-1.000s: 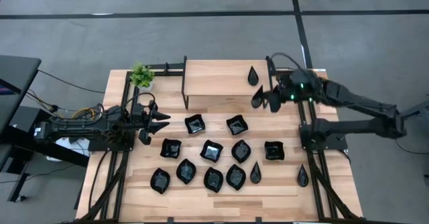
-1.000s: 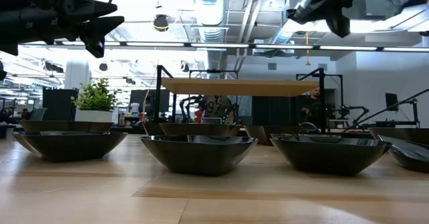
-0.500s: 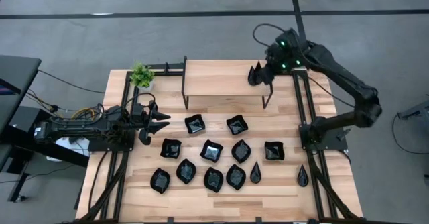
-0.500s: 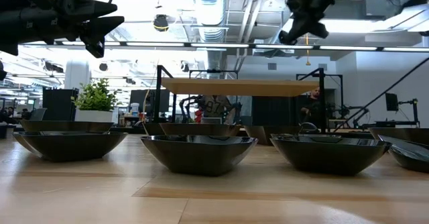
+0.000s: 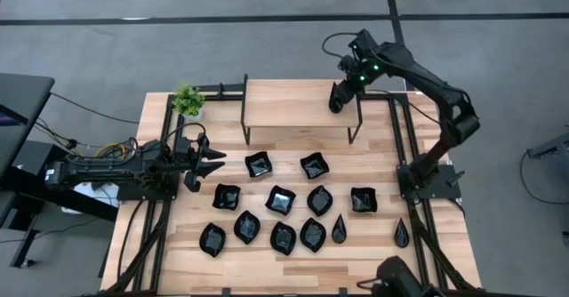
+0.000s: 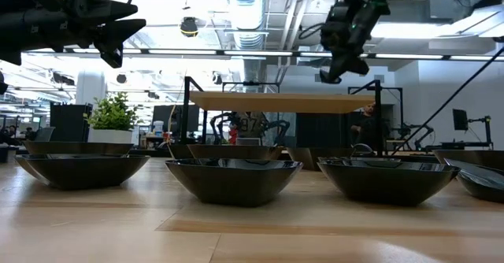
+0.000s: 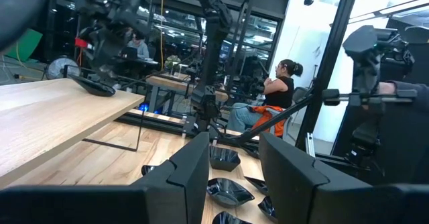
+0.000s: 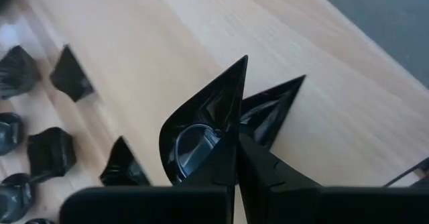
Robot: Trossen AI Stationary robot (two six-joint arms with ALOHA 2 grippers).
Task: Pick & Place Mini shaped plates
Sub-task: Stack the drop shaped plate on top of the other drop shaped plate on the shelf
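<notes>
My right gripper [image 5: 336,97] hangs over the right end of the raised wooden shelf [image 5: 293,103], shut on a glossy black teardrop-shaped plate [image 8: 201,127]. In the low view the gripper [image 6: 329,72] is still above the shelf top. A second teardrop plate [image 8: 276,108] lies flat on the shelf just beyond the held one. Several other black mini plates [image 5: 280,199] sit on their bases in rows on the table in front of the shelf. My left gripper [image 5: 209,161] waits open above the table's left side. My right gripper pinches the teardrop plate by its side rim [image 8: 224,133], toward the wide end. One finger [image 8: 265,174] lies along the rim. The plate's pointed tip [image 8: 244,60] points away from the gripper. It is lifted clear above the shelf.
The shelf stands on thin black legs [image 5: 354,128] at the table's far side. A small green plant [image 5: 188,99] is at the far left corner. Two more teardrop plates [image 5: 402,233] lie near the table's right front. People sit in the room beyond [image 7: 281,83].
My right gripper has carried the teardrop plate from just in front of the shelf's right end toward the far edge, over the shelf's right end. In the last half second it has come lower toward the shelf top. It has stayed shut on the plate.
</notes>
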